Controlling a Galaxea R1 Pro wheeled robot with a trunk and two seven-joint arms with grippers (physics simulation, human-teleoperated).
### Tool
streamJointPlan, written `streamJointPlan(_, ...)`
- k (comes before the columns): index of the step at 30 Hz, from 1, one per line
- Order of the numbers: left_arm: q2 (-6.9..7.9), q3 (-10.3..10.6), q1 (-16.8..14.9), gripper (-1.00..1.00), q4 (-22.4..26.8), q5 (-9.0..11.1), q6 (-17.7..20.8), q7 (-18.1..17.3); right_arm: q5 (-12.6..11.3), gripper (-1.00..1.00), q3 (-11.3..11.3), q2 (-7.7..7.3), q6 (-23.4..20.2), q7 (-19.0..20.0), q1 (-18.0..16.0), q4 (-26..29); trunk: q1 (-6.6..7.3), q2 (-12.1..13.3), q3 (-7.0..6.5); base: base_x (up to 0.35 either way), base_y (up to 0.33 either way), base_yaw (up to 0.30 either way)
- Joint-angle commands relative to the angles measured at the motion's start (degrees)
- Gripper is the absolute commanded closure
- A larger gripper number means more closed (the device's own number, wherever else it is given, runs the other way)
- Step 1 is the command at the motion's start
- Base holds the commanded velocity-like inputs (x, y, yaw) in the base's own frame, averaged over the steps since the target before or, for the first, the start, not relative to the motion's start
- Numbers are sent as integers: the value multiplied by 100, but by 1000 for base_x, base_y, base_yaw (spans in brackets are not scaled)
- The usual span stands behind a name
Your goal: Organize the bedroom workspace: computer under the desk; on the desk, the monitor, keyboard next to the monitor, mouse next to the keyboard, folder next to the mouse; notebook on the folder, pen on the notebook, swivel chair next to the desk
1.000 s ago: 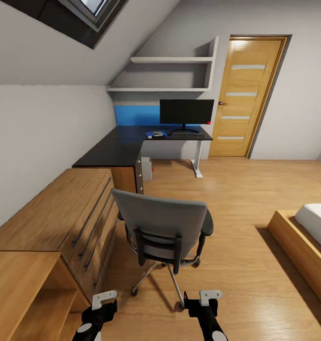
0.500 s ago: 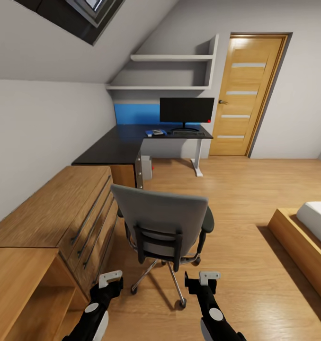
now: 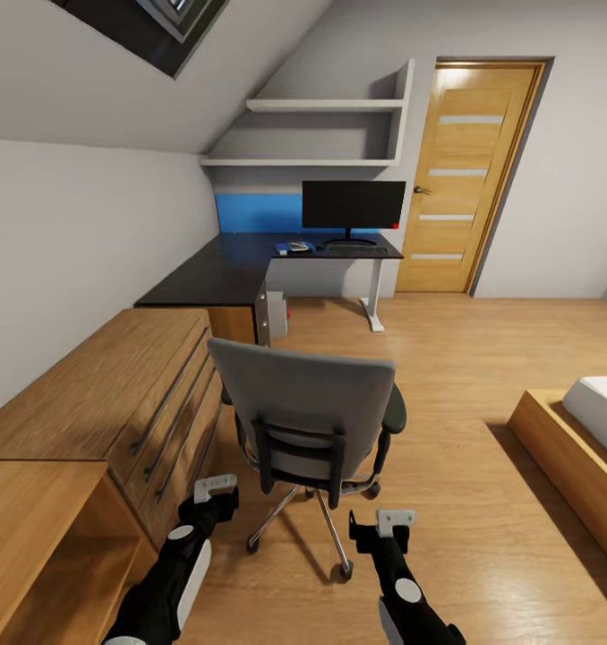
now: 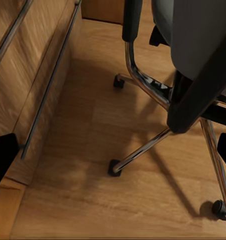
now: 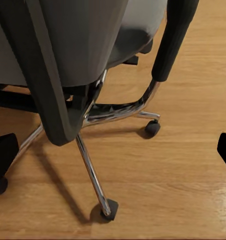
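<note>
- At 12 o'clock, swivel chair (image 3: 308,414) back faces both grippers.
- Left gripper (image 3: 216,488), right gripper (image 3: 395,520): jaws spread, empty.
- Push evenly toward desk (image 3: 216,276).

Attic bedroom in a home, with a work corner. I see a sloped ceiling with a skylight (image 3: 165,22), wood plank floor (image 3: 447,358), and a panelled wooden door (image 3: 465,170) in the far wall. A bed (image 3: 594,421) on a low wood frame sits at the right edge. An L-shaped black surface (image 3: 214,273) carries a monitor (image 3: 353,204); wall shelves (image 3: 326,106) hang above. An oak chest (image 3: 115,394) lines the left wall, with a grey swivel chair (image 3: 308,408) just beside it.
</note>
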State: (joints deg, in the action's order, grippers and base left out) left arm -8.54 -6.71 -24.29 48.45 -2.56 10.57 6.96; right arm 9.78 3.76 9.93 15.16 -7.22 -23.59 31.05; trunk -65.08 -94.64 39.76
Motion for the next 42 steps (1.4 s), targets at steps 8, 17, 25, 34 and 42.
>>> streamJointPlan(8,18,-61,-5,-100,-129,-31,-149,-41,55,-100,-182,7,-395,15,-250,8,-176,-325,149,0,0,0)
streamJointPlan(17,28,-54,-5,-100,-589,-48,-613,-59,67,-100,-180,7,692,-7,-268,-484,-374,-686,311,0,0,0)
streamJointPlan(25,23,-44,-5,-100,-656,-52,-676,-59,62,-100,-179,7,761,-8,-265,-533,-549,-1007,455,0,0,0)
streamJointPlan(34,4,1,-5,-100,-800,-58,-679,-39,76,-100,-187,7,772,-194,-267,-539,-747,-1368,616,0,0,0)
streamJointPlan(42,2,20,-5,-100,-840,-52,-684,-37,102,-100,-724,7,1254,-1128,-268,-542,-923,-1689,760,0,0,0)
